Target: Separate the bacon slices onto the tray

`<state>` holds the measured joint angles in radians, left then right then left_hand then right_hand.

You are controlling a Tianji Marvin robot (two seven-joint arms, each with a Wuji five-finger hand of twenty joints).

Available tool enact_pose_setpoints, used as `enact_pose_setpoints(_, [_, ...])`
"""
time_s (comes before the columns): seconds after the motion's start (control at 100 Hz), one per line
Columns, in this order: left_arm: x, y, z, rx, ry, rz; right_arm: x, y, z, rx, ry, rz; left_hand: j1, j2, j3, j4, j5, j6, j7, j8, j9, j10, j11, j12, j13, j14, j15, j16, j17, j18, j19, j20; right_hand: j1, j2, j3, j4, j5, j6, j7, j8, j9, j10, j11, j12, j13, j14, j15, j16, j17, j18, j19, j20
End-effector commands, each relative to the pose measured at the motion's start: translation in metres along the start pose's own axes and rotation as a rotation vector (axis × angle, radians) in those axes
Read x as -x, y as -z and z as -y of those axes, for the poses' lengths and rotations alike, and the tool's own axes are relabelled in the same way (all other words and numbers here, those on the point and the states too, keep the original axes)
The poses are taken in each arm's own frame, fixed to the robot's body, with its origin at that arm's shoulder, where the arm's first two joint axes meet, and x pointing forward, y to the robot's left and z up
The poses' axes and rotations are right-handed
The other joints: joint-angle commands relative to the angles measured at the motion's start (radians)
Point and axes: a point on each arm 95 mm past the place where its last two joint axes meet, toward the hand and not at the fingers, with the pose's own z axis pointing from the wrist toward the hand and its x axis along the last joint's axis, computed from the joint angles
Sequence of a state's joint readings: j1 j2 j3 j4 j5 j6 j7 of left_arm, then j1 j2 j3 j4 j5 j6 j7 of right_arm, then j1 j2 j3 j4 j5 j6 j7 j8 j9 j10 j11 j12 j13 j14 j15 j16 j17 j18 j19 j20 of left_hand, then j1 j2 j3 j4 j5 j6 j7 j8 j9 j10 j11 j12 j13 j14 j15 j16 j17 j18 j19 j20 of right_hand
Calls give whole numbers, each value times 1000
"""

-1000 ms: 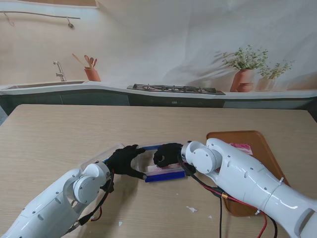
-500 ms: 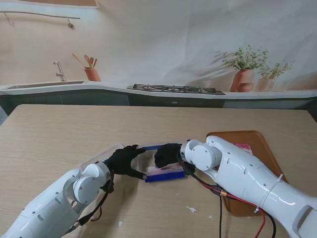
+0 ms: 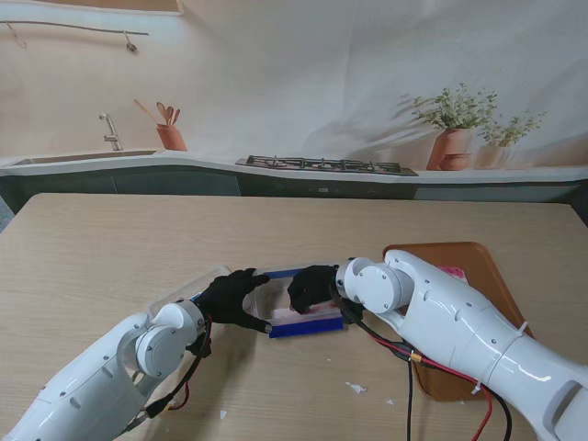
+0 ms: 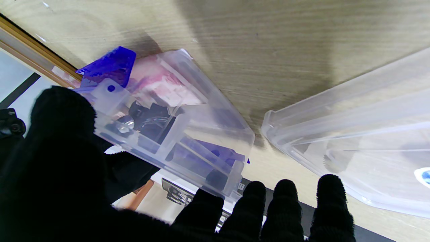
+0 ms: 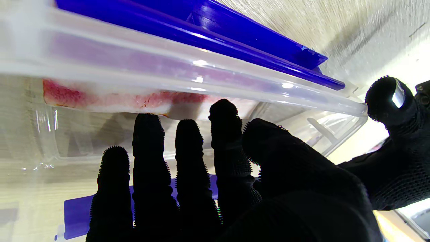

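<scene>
1. Stand view: clear container [image 3: 299,308] with blue clips sits mid-worktop [image 3: 138,248], between both hands.
2. Left hand [image 3: 231,297] clamps the container's left end, thumb on one side, fingers on the other. The left wrist view confirms the thumb [image 4: 62,111] is on the wall and fingertips [image 4: 203,208] at the rim.
3. Right hand [image 3: 310,287] is reached into the container from the right, fingers extended side by side. In the right wrist view the fingertips [image 5: 223,111] are at the edge of the bacon slices [image 5: 114,99]; I cannot tell whether they actually grip a slice.
4. Bacon: a pink stack lying flat inside the container, visible in the stand view as a pink strip [image 3: 296,313] by the near wall.
5. Tray [image 3: 478,276], brown, on the right of the worktop, partly covered by the right arm. One pink piece [image 3: 450,273] lies on its far part.
6. Clear lid [image 3: 179,292] lies flat on the worktop just left of the container, under the left hand and wrist. The left wrist view shows it [image 4: 362,134] separate from the container, with a gap between them.
</scene>
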<state>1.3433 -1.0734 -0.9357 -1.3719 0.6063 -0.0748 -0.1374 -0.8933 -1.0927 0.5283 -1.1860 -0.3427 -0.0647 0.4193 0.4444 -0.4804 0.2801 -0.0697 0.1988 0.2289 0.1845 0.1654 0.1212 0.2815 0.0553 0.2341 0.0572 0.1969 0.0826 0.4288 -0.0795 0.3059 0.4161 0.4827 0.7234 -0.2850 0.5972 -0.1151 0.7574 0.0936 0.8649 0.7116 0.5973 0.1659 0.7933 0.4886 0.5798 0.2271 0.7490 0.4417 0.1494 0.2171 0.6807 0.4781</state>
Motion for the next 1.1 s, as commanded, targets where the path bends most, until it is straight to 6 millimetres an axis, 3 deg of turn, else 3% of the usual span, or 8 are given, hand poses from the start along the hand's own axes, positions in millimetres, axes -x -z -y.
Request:
enact_pose_setpoints(0.0, [4, 2, -14, 46, 3, 16, -1, -1, 15, -43, -17, 6, 93, 17, 114, 18, 14, 59, 6, -12, 18, -114, 28, -1, -34, -15, -22, -8, -10, 3, -31, 21, 18, -8, -14, -15, -3, -14, 28, 35, 104, 0, 72, 16, 63, 26, 47, 19, 36, 34, 25, 20])
enact_pose_setpoints(0.4, [4, 3, -13, 44, 4, 16, -7, 5, 7, 7, -72, 0, 94, 17, 114, 18, 13, 60, 6, -12, 18, -113, 28, -1, -35, -15, -23, -8, -10, 3, -31, 21, 45, -23, -8, -12, -145, -33, 90, 65, 87, -12, 254, 170, 151, 38, 181, 72, 76, 49, 182, 6])
enact_pose_setpoints(0.5, [4, 2, -13, 44, 4, 17, -7, 5, 6, 15, -69, 0, 93, 18, 114, 18, 14, 61, 6, -12, 18, -113, 28, -1, -35, -15, -22, -8, -10, 3, -31, 21, 43, -38, 2, -16, -206, -37, 54, 21, 52, -23, 294, 223, 170, 27, 197, 81, 95, 51, 214, -1])
enact_pose_setpoints(0.55, [4, 2, -13, 44, 5, 17, -7, 6, 6, 14, -63, 0, 94, 18, 114, 18, 14, 60, 6, -12, 19, -114, 29, -1, -34, -15, -22, -8, -11, 3, -31, 21, 40, -47, 13, -16, -231, -21, 0, -47, 40, -29, 299, 245, 176, 24, 205, 85, 102, 51, 234, -4])
enact_pose_setpoints(0.61, [4, 2, -13, 45, 4, 16, -7, 6, 6, 12, -56, 0, 93, 19, 114, 18, 14, 60, 6, -12, 19, -114, 28, -1, -34, -15, -22, -8, -10, 2, -31, 21, 10, -37, 46, -9, -205, 25, -153, -157, 54, -48, 304, 263, 189, 19, 209, 86, 108, 51, 253, -10])
enact_pose_setpoints(0.66, [4, 2, -13, 45, 4, 16, -7, 7, 5, 8, -52, -2, 93, 18, 113, 18, 14, 59, 6, -12, 19, -114, 29, -1, -34, -15, -22, -8, -10, 2, -31, 21, -27, -29, 74, 11, -165, 43, -313, -163, 61, -58, 304, 281, 189, 16, 220, 92, 104, 52, 266, -25])
enact_pose_setpoints(0.73, [4, 2, -13, 45, 4, 16, -7, 7, 5, -6, -44, -5, 94, 18, 114, 18, 14, 60, 6, -12, 19, -114, 29, -1, -34, -15, -22, -8, -10, 3, -31, 21, -45, -26, 88, 39, -122, 72, -407, -174, 87, -57, 315, 299, 204, 7, 247, 102, 104, 56, 271, -27])
enact_pose_setpoints(1.09, [4, 2, -13, 46, 4, 16, -7, 8, 3, -80, -8, 3, 94, 15, 116, 18, 14, 61, 6, -12, 19, -113, 29, -1, -34, -15, -22, -8, -10, 2, -32, 20, -58, -67, 102, 16, -13, 84, -406, -216, 183, -82, 388, 433, 249, -31, 376, 149, 110, 67, 277, -31])
